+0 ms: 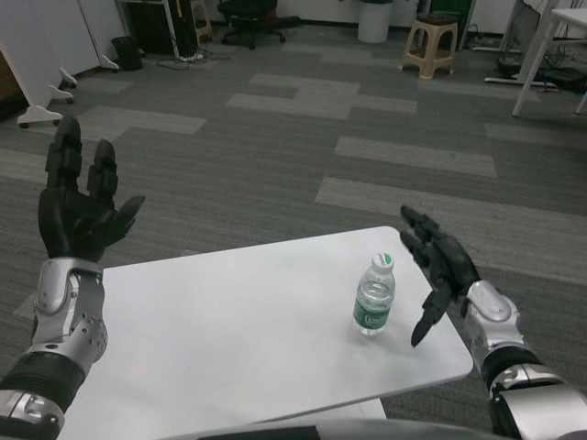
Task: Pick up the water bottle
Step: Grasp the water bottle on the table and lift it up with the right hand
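Here the bottle (374,297) stood near the table's (229,330) right edge; the right hand (438,266), spread wide and empty beside it, risked toppling it.

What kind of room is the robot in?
Probably an office or a lab. The floor is grey carpet tiles, a black office chair and a beige plastic stool stand at the back, and white partition panels on wheels stand at the left. The water bottle is on a white table.

White table (229,330), water bottle (374,296) upright near its right edge
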Tool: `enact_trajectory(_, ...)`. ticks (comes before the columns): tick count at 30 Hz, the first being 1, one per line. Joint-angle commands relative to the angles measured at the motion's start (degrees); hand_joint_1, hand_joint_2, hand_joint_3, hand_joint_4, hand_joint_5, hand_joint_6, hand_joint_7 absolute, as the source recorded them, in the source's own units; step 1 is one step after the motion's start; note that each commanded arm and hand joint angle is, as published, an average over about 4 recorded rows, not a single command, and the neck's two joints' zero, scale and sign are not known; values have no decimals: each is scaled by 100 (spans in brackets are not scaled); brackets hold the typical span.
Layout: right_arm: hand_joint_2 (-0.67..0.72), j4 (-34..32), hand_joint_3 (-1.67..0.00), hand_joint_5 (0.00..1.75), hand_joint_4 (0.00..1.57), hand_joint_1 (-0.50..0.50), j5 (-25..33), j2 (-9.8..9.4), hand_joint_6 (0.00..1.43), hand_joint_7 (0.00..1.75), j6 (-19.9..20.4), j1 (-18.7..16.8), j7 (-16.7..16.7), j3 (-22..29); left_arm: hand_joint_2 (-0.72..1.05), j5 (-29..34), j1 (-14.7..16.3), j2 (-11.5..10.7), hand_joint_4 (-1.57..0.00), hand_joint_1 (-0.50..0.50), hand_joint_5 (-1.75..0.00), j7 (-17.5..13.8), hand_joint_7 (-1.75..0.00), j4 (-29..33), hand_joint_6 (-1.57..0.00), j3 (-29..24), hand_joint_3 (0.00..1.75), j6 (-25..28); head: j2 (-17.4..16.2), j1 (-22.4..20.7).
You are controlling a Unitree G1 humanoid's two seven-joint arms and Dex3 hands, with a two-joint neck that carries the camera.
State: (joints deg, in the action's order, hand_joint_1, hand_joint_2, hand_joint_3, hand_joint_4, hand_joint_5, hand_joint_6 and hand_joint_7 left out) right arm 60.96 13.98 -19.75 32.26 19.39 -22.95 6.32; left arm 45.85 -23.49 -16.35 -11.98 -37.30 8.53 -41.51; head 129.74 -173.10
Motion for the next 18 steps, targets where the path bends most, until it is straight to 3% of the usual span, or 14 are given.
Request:
enact_trajectory(1,60,338,-8,0,0,-46,17,83,0,0,2,203,210,-265,43,29,-39,-26,0,-50,0,20,0,-52,0,-14,24,-7,11,10)
enact_trajectory(6,60,795,-8,0,0,-46,4,208,0,0,17,333,616,-707,43,29,-50,-18,0,-50,0,20,0,-67,0,-5,17,-7,29,17)
enact_trajectory(10,60,953,-6,0,0,-46,-14,322,0,0,30,408,805,-878,43,29,-50,0,0,-50,0,12,0,-63,0,-1,26,-7,33,45)
enact_trajectory(15,66,1111,-8,0,0,-46,-18,353,0,0,35,500,963,-1080,34,29,-50,4,0,-50,0,12,0,-58,0,13,17,-7,18,37)
enact_trajectory(18,66,1228,-8,0,0,-46,-25,366,0,0,35,551,1078,-1225,38,29,-50,15,0,-50,0,12,0,-58,0,17,22,-9,10,30)
